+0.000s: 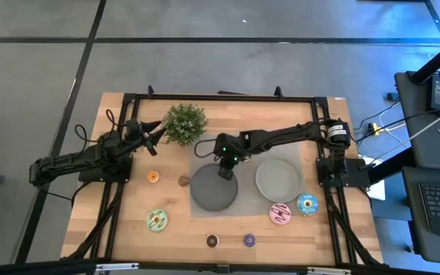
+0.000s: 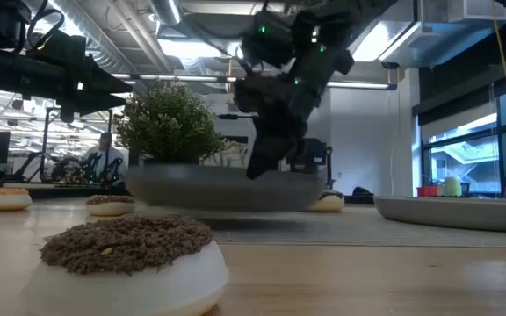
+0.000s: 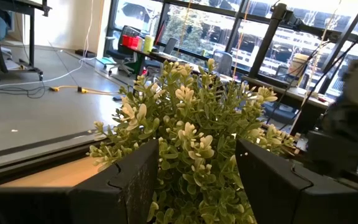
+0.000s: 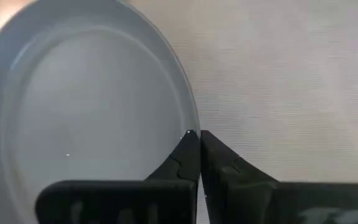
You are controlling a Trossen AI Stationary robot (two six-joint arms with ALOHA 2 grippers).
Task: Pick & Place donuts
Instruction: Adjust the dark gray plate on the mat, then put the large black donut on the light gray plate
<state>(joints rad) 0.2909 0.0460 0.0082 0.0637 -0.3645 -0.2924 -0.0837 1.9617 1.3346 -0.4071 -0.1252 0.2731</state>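
Note:
My right gripper (image 1: 226, 169) is shut at the far-right rim of the dark grey plate (image 1: 214, 191), which sits over a grey mat (image 1: 201, 156). In the high view the donuts lie on the wood: orange (image 1: 153, 176), brown (image 1: 183, 180), green (image 1: 156, 220), pink (image 1: 280, 213), blue (image 1: 307, 204), dark brown (image 1: 212, 241) and purple (image 1: 249, 241). A sprinkled chocolate donut (image 2: 126, 246) fills the low view's foreground. My left gripper (image 3: 194, 180) is open, just left of the potted plant (image 1: 184, 122). My right gripper pinches the plate's rim (image 4: 190, 127) between its two fingers, one over the plate's inner side and one outside, coming from above and slanting down. In the low view the plate (image 2: 227, 189) sits about level, low over the mat; whether it is lifted clear I cannot tell.
The pale grey plate (image 1: 279, 179) stands right of the dark one, partly on the mat. The plant (image 3: 191, 118) fills the left wrist view, right in front of the open fingers. Black frame rails run along the table's left, right and far edges.

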